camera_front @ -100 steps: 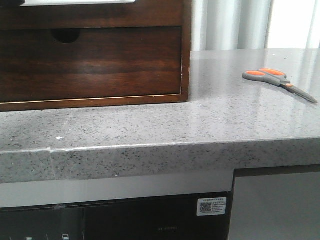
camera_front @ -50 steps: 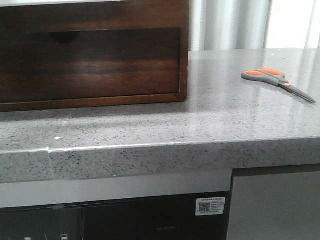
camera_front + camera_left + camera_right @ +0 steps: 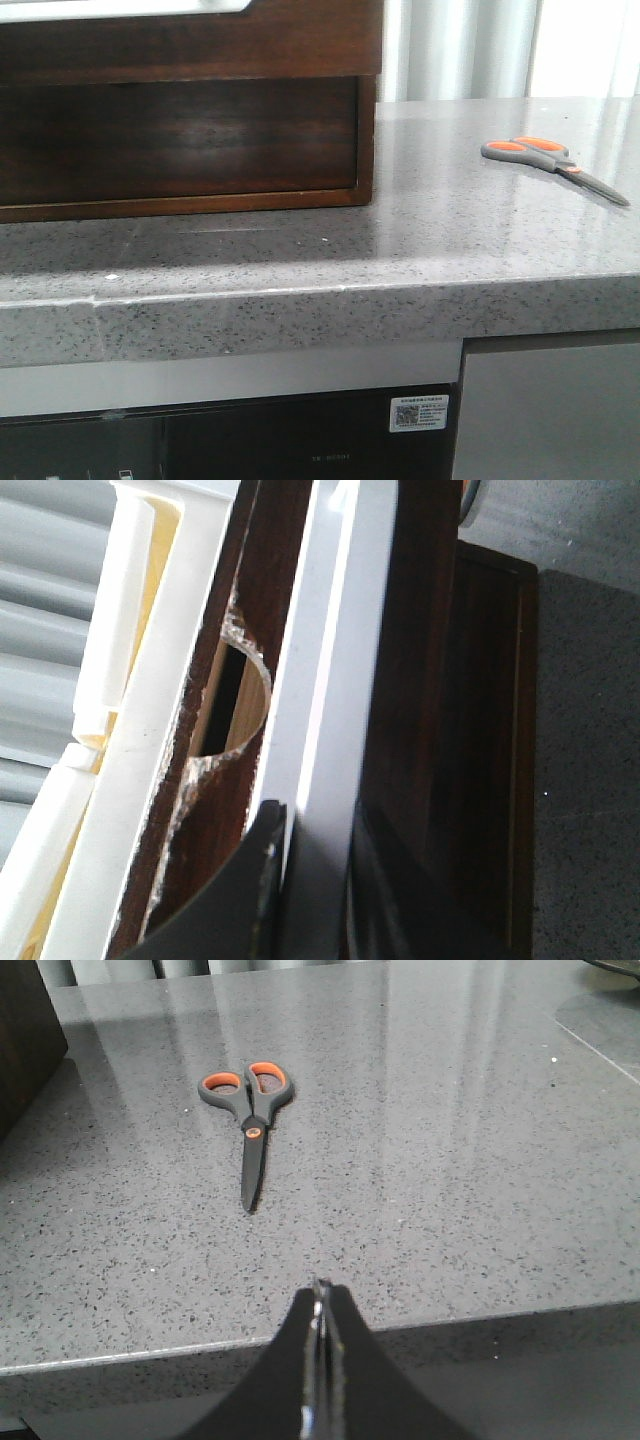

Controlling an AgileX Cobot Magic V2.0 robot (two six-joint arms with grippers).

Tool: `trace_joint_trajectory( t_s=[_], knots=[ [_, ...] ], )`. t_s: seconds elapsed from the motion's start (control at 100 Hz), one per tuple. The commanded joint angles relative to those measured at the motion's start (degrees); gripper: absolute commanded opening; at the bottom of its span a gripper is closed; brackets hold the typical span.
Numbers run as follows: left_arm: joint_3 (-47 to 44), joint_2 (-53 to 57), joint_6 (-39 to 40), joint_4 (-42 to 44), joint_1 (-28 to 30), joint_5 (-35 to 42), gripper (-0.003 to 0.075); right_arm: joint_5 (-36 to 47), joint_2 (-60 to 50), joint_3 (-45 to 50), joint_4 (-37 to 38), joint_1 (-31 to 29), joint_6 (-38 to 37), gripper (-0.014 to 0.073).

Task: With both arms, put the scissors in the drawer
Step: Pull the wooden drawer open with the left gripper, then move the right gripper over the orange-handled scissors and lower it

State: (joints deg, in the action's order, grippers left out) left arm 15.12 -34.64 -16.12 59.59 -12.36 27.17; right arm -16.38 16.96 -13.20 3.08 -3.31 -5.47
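The scissors (image 3: 541, 157) lie flat at the right of the grey counter, with orange-lined loops and closed blades. In the right wrist view the scissors (image 3: 248, 1112) lie well beyond my right gripper (image 3: 322, 1295), which is shut and empty over the counter's front edge. The dark brown drawer (image 3: 190, 45) stands pulled out of its cabinet at the top left. In the left wrist view my left gripper (image 3: 315, 880) is open in front of the drawer's front panel (image 3: 330, 660), just beside its half-round notch (image 3: 235, 695). Neither gripper shows in the front view.
The wooden cabinet (image 3: 366, 150) stands on the speckled grey counter (image 3: 450, 230), a closed lower drawer showing under the pulled-out drawer. The drawer's pale inside (image 3: 130, 680) shows in the left wrist view. Below the counter edge is a dark panel with a QR label (image 3: 418, 412).
The drawer front has slid out of the cabinet toward the camera. It now hides the notch of the lower drawer, whose closed front shows beneath. The scissors have not moved.
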Motion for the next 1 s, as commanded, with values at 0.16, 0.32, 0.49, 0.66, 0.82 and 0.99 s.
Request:
trace_joint_trajectory(
  t_s=[0.16, 0.32, 0.49, 0.66, 0.82, 0.99],
  knots=[
    [1.32, 1.02, 4.59, -7.36, 0.20, 1.91, 0.0185, 4.11, 0.95, -1.48, 0.48, -0.05, 0.42, -0.0066],
    [1.32, 1.02, 4.59, -7.36, 0.20, 3.29, 0.0303, 4.11, 0.95, -1.48, 0.48, -0.05, 0.42, -0.0066],
    [1.27, 1.02, 7.55, -6.35, 0.20, 5.40, 0.0306, 4.11, 0.95, -1.48, 0.48, -0.05, 0.42, -0.0066],
    [1.18, 1.02, 16.83, 6.79, 0.20, 10.22, 0.0306, 3.84, 0.95, -1.48, 0.48, -0.05, 0.42, -0.0066],
    [1.14, 1.02, 22.11, 7.42, 0.20, 11.85, 0.0305, 3.20, 0.95, -1.48, 0.48, -0.05, 0.42, -0.0066],
    [1.14, 1.02, 22.65, -0.34, 0.20, 17.92, 0.0304, 2.78, 0.95, -3.01, 0.48, -0.05, 0.42, -0.0066]
  ],
)
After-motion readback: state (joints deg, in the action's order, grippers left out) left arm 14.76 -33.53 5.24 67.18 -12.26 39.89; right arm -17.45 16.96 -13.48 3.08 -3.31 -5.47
